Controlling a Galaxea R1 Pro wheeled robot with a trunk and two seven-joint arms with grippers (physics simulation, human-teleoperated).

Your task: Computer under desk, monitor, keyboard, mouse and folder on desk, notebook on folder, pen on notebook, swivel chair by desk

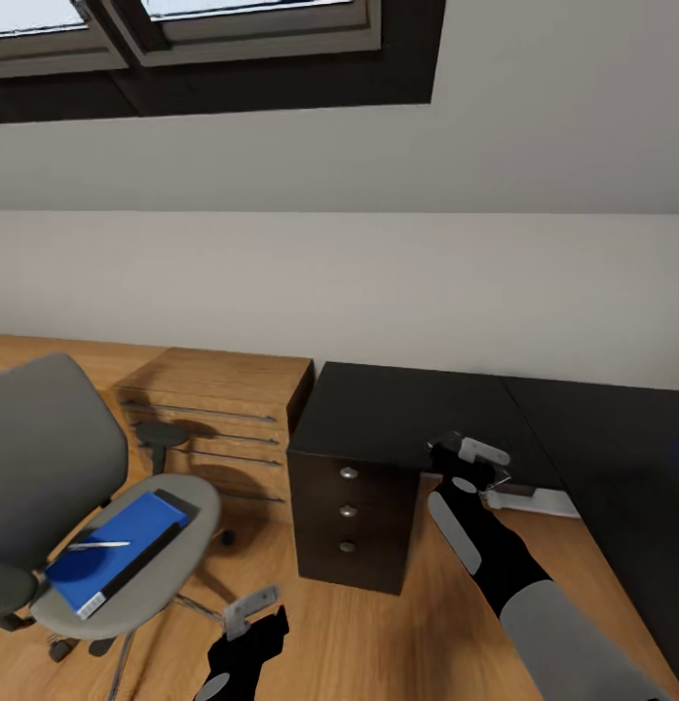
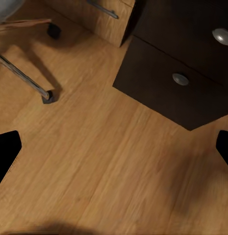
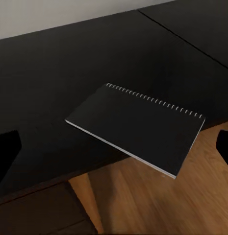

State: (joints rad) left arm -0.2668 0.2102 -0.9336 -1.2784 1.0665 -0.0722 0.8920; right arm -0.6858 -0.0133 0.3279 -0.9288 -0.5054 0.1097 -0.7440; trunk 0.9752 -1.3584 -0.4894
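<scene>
Warm wooden floorboards (image 1: 378,633) fill the foreground of a bedroom under a sloped white wall with a skylight at 11 o'clock. Nearest, at 7 o'clock, the black left gripper (image 1: 249,623) hangs low over the floor, its jaws spread and holding nothing. At 9 o'clock stands the grey swivel chair with a chrome star base (image 1: 47,458); on its seat lies the flat bright blue folder with a black spine strip (image 1: 120,550), and the thin whitish pen (image 1: 98,545) lies across it. At 4 o'clock the right gripper (image 1: 490,477) reaches to the front edge of the glossy black desk with a three-knob drawer unit (image 1: 397,409), fingers parted around the dark spiral-bound notebook (image 3: 138,127), which overhangs that edge. Behind the chair sits a light wooden drawer chest (image 1: 232,389).
</scene>
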